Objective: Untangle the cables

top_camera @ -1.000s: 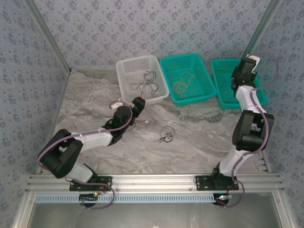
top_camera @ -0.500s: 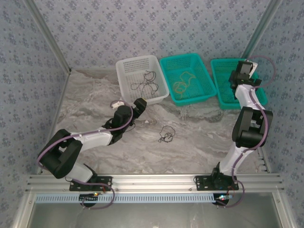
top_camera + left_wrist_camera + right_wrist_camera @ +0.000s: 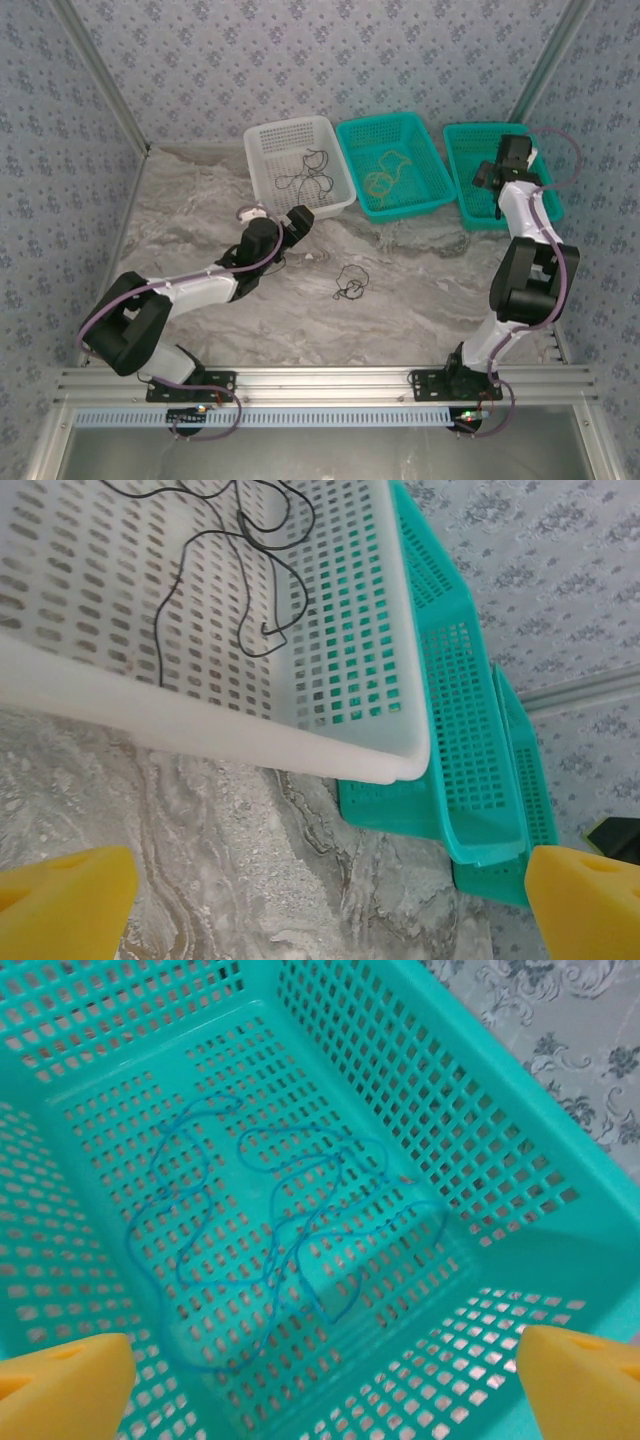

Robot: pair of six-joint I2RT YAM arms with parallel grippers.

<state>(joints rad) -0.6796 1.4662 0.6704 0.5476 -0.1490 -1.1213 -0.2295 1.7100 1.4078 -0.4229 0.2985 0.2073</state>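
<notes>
A small black cable [image 3: 350, 282] lies in a loose coil on the marble table, right of my left arm. Another black cable [image 3: 308, 176] [image 3: 235, 570] rests in the white basket [image 3: 262, 150] [image 3: 330, 750]. A yellow cable [image 3: 388, 172] sits in the middle teal basket [image 3: 440, 195]. A blue cable [image 3: 270, 1225] lies spread on the floor of the right teal basket [image 3: 462, 200] [image 3: 440, 1050]. My left gripper [image 3: 300, 216] [image 3: 325, 910] hangs open just before the white basket's near rim, with nothing between its fingers. My right gripper [image 3: 490, 178] [image 3: 320, 1385] is open above the blue cable, apart from it.
The three baskets stand side by side along the back of the table, against the patterned wall. Bare marble [image 3: 420, 300] lies between the arms and around the loose black coil. A metal rail [image 3: 320, 380] runs along the near edge.
My right gripper has gone from shut to open and its wrist has dipped and turned over the right teal basket. My left gripper has edged slightly toward the white basket.
</notes>
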